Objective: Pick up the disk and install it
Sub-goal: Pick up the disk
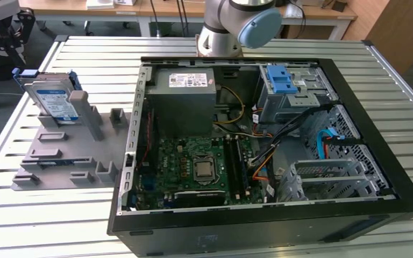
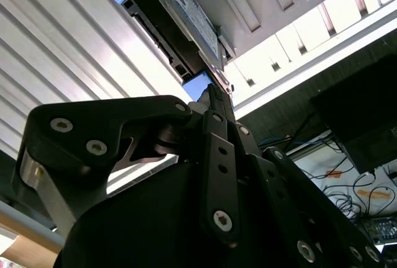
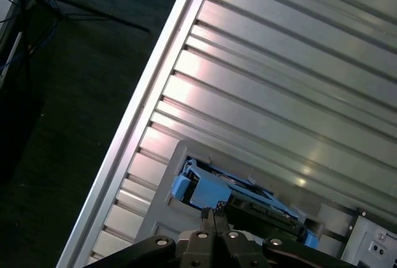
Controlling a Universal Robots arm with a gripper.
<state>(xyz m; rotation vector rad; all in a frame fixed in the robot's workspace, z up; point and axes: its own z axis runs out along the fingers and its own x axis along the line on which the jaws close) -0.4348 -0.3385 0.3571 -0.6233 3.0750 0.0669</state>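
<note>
– Between the fingertips [image 3: 204, 223], in the first wrist view, is there anything?
– No, nothing. The two tips are pressed flat together with no gap at all, so the jaws hold nothing

– And where is the gripper [image 3: 209, 217]?
– It hangs over the blue end of the disk [image 3: 211, 190]. I think it is up in the air and not touching it, but I can't be sure how near it is

– Why is the disk there?
– It stands on its edge in a grey stand [image 1: 70, 156], on the exterior view's left. A grey post sits just beside it. I think the stand props it up like that so its top edge sticks up free, easy to get at. The white and blue label faces out, and a blue frame goes round it

– What is around the stand?
– It lies on a table [image 1: 49, 236] made of long silver slats. Just beside it, on the exterior view's right, is the open computer box [image 1: 264, 223]. It lies on its side, I think so that the inside faces up. Far inside is a grey cage [image 1: 311, 97] with a blue latch. The disk is not in the box yet, so the job looks just begun
</note>
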